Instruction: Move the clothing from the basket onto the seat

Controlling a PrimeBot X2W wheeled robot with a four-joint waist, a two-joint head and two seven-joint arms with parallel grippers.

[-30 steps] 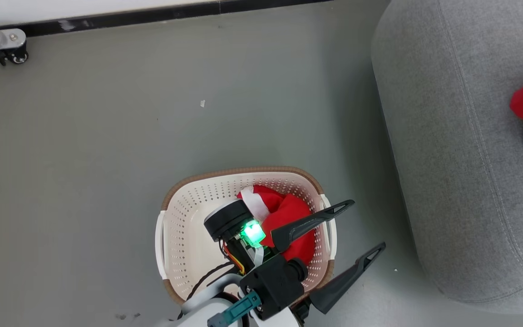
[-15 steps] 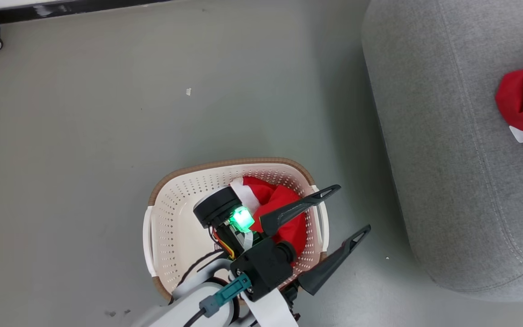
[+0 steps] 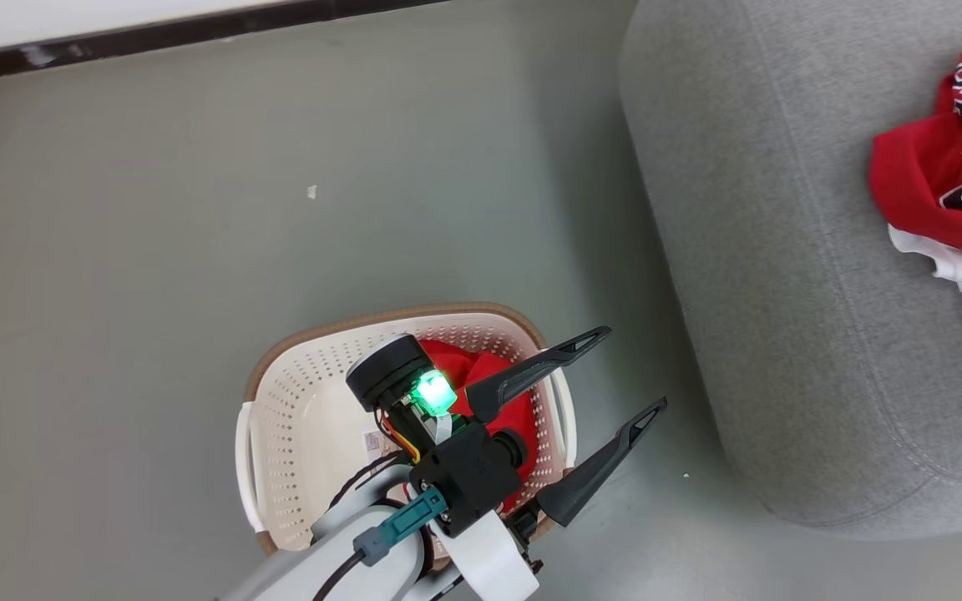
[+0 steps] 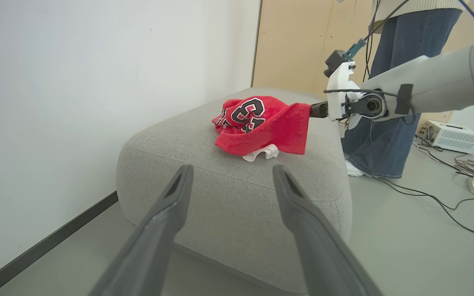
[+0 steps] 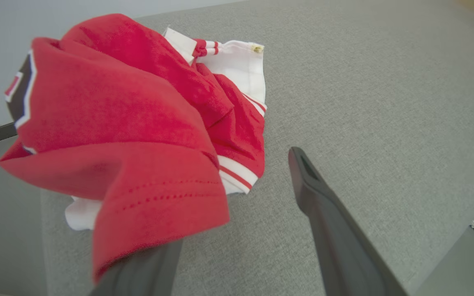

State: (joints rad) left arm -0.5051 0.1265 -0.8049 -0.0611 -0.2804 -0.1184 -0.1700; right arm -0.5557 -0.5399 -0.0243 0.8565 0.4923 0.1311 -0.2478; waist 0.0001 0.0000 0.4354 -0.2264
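Item one: cream-white perforated plastic laundry basket with a brown rim, standing on the grey-green floor, apart from the seat. Contents: one crumpled red fabric jersey, lying against the basket wall nearest the seat. Item two: large light-grey upholstered seat cushion, rounded corners, stitched seam, bearing on its top a bunched red jersey with black-and-white numbers, white trim showing at its lower edge. Left gripper: fingers spread wide, empty, poised above the basket's seat-side rim and pointing toward the seat. Right gripper: fingers spread apart over the cushion, pinching nothing; a fold of the numbered jersey drapes over one finger, the other finger is bare. Person in blue jeans standing beyond the seat.
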